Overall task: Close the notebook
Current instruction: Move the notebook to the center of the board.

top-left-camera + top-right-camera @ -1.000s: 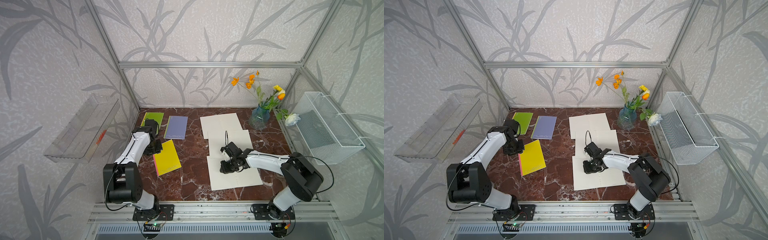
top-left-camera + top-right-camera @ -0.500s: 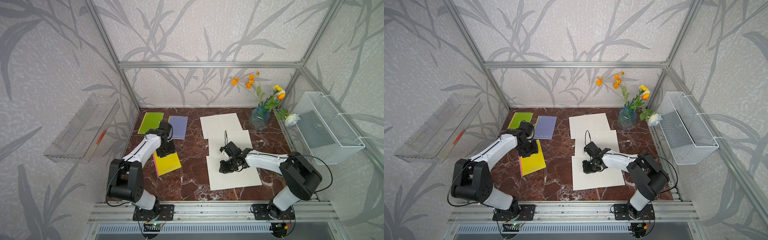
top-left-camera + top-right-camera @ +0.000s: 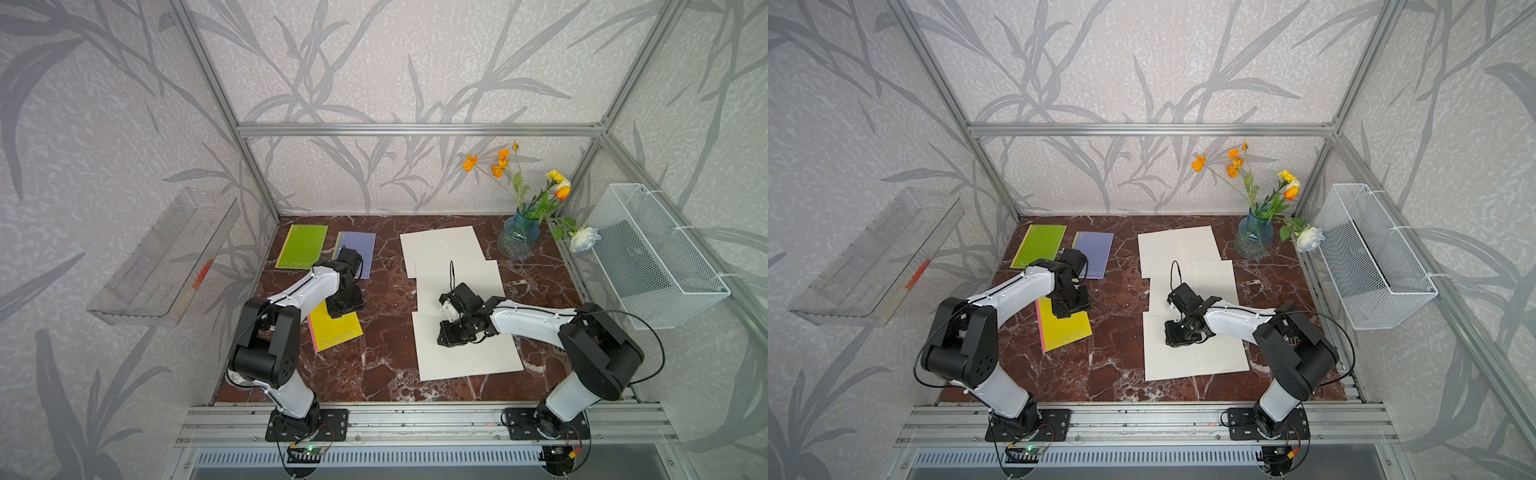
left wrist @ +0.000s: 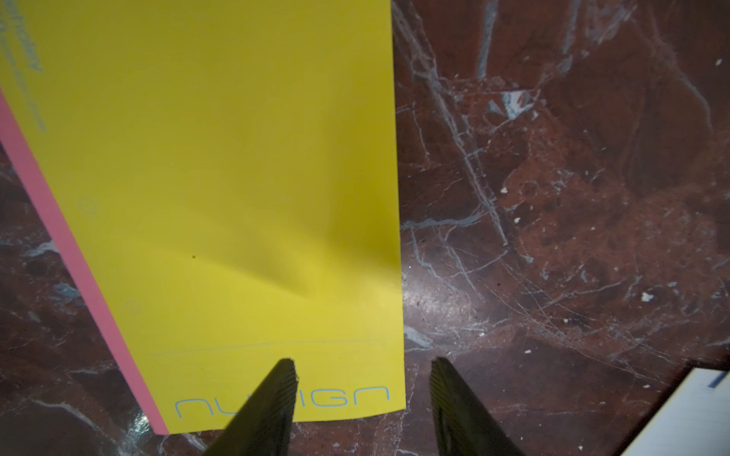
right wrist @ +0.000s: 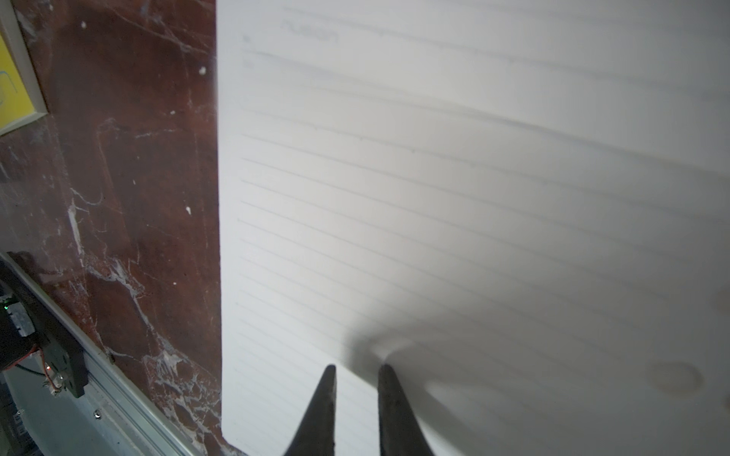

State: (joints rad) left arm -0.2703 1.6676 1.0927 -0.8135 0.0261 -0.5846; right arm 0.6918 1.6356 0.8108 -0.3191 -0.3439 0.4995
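Observation:
Three notebooks lie open with white pages up on the right half of the table; the nearest open notebook has lined pages. My right gripper hangs low over its left page, jaws parted by a narrow gap with nothing in it. The paper bulges beside one fingertip. My left gripper is open over the near right corner of a closed yellow notebook. One of its fingers is above the cover and one above bare table.
Two more open notebooks lie behind the near one. Closed green and purple notebooks are at the back left. A blue vase of flowers stands at the back right, beside a wire basket on the wall.
My left arm has swung from the green notebook toward the middle, over the yellow notebook, and its jaws have widened. The right arm has hardly moved.

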